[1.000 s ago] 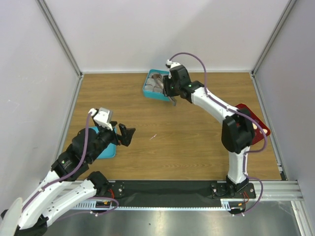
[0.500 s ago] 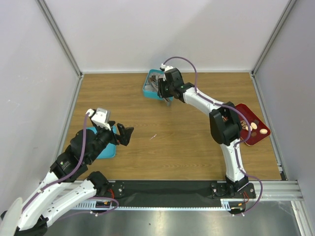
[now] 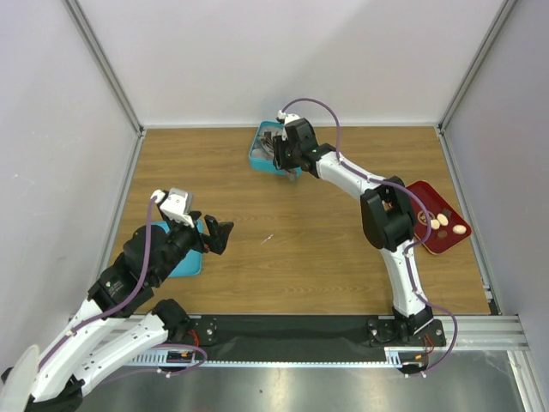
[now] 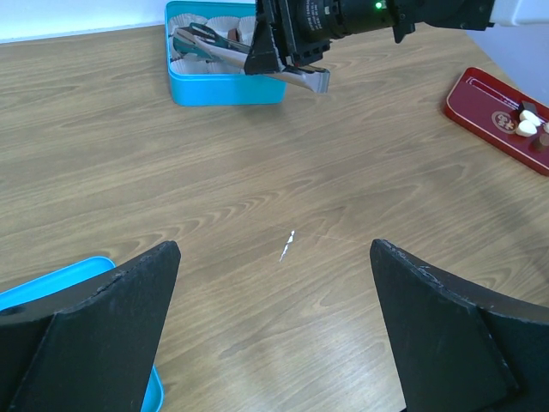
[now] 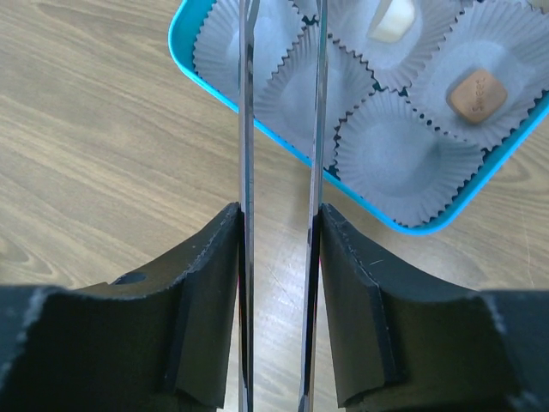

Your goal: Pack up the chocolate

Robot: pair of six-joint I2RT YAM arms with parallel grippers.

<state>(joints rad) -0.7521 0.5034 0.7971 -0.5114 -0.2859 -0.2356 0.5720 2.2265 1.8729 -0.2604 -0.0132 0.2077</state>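
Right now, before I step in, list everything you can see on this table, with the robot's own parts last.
table: one, brown wood, under everything
box: one, teal, far middle of the table
paper cups: several, whitish, lining the box
boxed chocolates: two seen, one tan, one cream, each in its own cup
tray: one, red, right edge
tray chocolates: several, dark and pale, on the tray
tweezers: one, metal, reaching over the box
lid: one, teal, near left, partly under the left arm
scrap: one, white, tiny, mid-table
left pincer: open, empty
right pincer: closed on the tweezers
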